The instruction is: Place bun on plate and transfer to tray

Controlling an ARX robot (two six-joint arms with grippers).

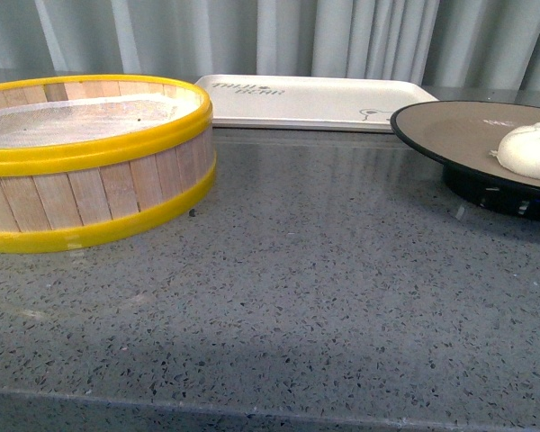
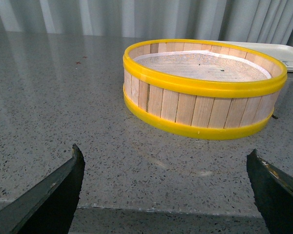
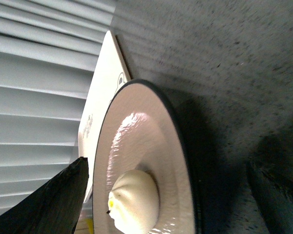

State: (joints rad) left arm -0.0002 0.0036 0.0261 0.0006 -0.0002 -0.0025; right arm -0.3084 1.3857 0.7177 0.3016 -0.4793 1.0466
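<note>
The white bun (image 1: 531,149) sits on the tan plate (image 1: 450,126) with its black rim and foot, at the right of the table. The cream tray (image 1: 315,97) lies behind, at the back centre. In the right wrist view the bun (image 3: 135,200) lies on the plate (image 3: 136,141), with the tray (image 3: 103,83) beyond. My right gripper (image 3: 168,168) is open and empty, its jaws standing either side of the plate's edge and the bun. My left gripper (image 2: 166,161) is open and empty above the table's front edge. Neither gripper shows in the front view.
A yellow-rimmed wooden steamer basket (image 1: 90,166) stands at the left; in the left wrist view the basket (image 2: 205,87) is ahead of the left gripper. The grey speckled tabletop (image 1: 324,297) stretches to the front edge. Grey curtains hang behind.
</note>
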